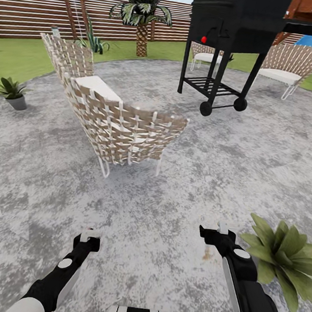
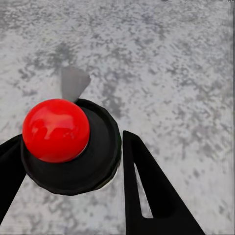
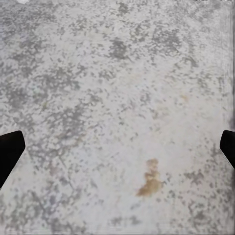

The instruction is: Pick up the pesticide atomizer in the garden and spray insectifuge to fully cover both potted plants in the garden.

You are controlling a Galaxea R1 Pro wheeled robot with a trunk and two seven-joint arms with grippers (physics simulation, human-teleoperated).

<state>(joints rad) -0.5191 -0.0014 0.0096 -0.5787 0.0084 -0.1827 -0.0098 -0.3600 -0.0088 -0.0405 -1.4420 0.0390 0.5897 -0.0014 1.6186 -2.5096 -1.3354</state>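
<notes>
In the left wrist view a round black top with a glossy red ball (image 2: 56, 129) sits between my left gripper's dark fingers (image 2: 147, 191); I take it for the pesticide atomizer seen end-on, its green body hidden. The left gripper (image 1: 88, 238) hangs low over the stone patio (image 1: 182, 178), shut on it. My right gripper (image 1: 218, 229) is open over bare stone, its fingertips (image 3: 10, 149) at the picture's edges. One potted plant (image 1: 10, 92) with a grey pot stands at the patio's left rim. The other potted plant (image 1: 283, 253) is just right of my right gripper, pot hidden.
A wicker seat (image 1: 120, 127) stands ahead at centre. The black grill (image 1: 227, 43) is beyond on the right, with more wicker seats (image 1: 287, 64) past it. An agave (image 1: 94, 42), a palm (image 1: 141, 14) and the slatted fence (image 1: 32, 8) line the lawn.
</notes>
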